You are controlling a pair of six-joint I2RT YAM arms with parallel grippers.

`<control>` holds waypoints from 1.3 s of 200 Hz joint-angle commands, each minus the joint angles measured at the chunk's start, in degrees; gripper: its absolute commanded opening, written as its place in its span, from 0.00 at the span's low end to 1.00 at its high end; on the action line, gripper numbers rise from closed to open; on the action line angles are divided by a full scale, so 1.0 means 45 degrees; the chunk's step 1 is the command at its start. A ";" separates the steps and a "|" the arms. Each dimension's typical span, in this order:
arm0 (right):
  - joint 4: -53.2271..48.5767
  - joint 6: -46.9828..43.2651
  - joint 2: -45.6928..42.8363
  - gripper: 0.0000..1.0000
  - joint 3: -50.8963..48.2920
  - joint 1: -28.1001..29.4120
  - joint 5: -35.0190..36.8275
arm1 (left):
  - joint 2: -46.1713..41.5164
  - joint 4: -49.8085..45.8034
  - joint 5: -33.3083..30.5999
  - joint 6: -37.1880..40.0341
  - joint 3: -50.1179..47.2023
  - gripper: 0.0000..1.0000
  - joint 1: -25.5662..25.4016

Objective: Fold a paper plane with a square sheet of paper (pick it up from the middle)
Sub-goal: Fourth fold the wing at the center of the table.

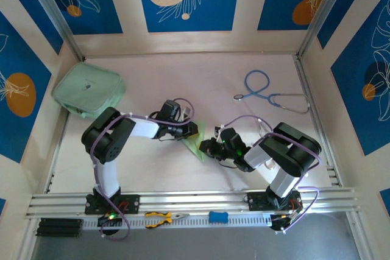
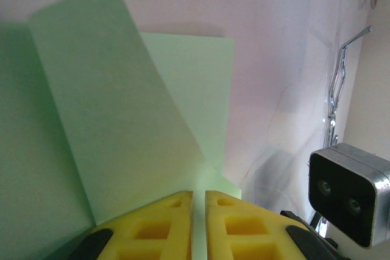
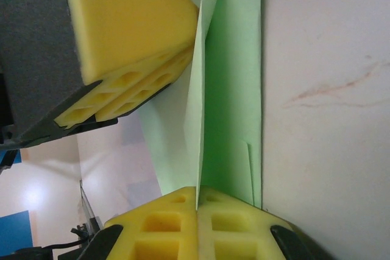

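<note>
The square sheet of paper (image 1: 197, 144) is light green and partly folded, and it sits mid-table between the two grippers. My left gripper (image 1: 194, 130) is at its far edge. In the left wrist view the paper (image 2: 122, 120) spreads out with a creased flap, and my left gripper (image 2: 198, 194) is slightly open over it, a thin green strip showing in the narrow gap. My right gripper (image 1: 205, 148) holds the near side. In the right wrist view my right gripper (image 3: 197, 190) is shut on an upright fold of the paper (image 3: 231, 89), and the left gripper's yellow fingers (image 3: 134, 28) are beside its far end.
A thick mint-green pouch (image 1: 88, 89) lies at the back left. A blue stethoscope (image 1: 268, 92) lies at the back right. Yellow-handled pliers (image 1: 161, 217) and a small blue object (image 1: 218, 217) rest on the front rail. The right wrist's camera housing (image 2: 347, 193) is close by.
</note>
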 commanded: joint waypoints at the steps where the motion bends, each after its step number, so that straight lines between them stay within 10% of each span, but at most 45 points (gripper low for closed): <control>1: -0.1727 0.0089 0.0633 0.05 -0.0334 0.0038 0.0314 | 0.0428 -0.1154 0.0084 0.0549 0.0402 0.14 -0.0129; 68: -0.4094 -0.0224 -0.0976 0.22 0.0351 0.0243 0.0111 | 0.0672 -0.2209 -0.0144 0.1022 0.0661 0.13 -0.0155; 260: -0.5694 0.0160 -0.1764 0.12 -0.0206 0.0106 -0.1030 | 0.0259 -0.1491 -0.0664 0.0305 0.0124 0.12 -0.0361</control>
